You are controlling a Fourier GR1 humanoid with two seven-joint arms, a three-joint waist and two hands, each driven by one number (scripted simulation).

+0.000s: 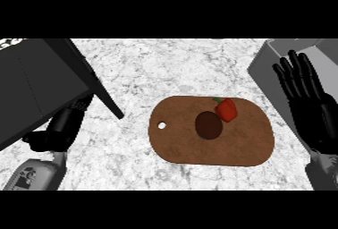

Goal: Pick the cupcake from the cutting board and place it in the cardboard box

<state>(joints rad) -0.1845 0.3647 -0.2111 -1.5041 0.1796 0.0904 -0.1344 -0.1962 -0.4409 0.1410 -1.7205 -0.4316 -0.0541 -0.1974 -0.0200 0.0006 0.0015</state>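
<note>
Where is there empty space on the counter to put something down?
Bare marble shows between the black appliance and the cutting board, and along the top above the board. The board's left and lower parts are free too. It is crowded at the board's middle, where the cupcake and red pepper sit, and by the right hand near the box.

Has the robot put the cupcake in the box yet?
Not yet. Nothing looks done: the brown cupcake sits on the cutting board, beside a red pepper. Neither hand holds anything. The right hand is open, over the grey box; the left hand is curled by the left edge. Picking up and placing remain.
</note>
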